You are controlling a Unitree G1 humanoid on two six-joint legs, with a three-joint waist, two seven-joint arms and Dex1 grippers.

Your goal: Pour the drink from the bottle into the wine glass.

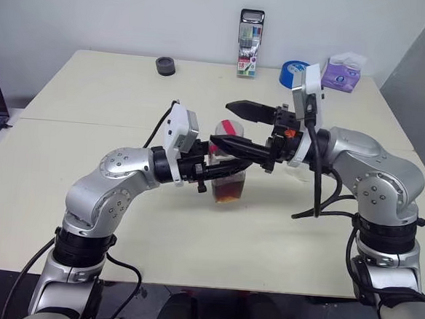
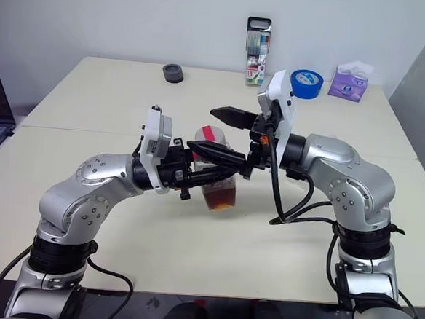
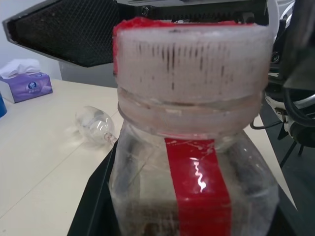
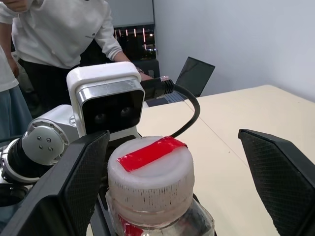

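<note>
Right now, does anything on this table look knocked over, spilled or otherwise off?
Yes: the clear stemmed wine glass lies tipped on its side on the pale table, near the purple tissue box. No spill visible.

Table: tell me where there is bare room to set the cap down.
Bare: the near table edge in front of the bottle, and the wide left stretch below the black disc. Crowded: the middle, where the left hand holds the bottle and the open right hand straddles its cap.
</note>
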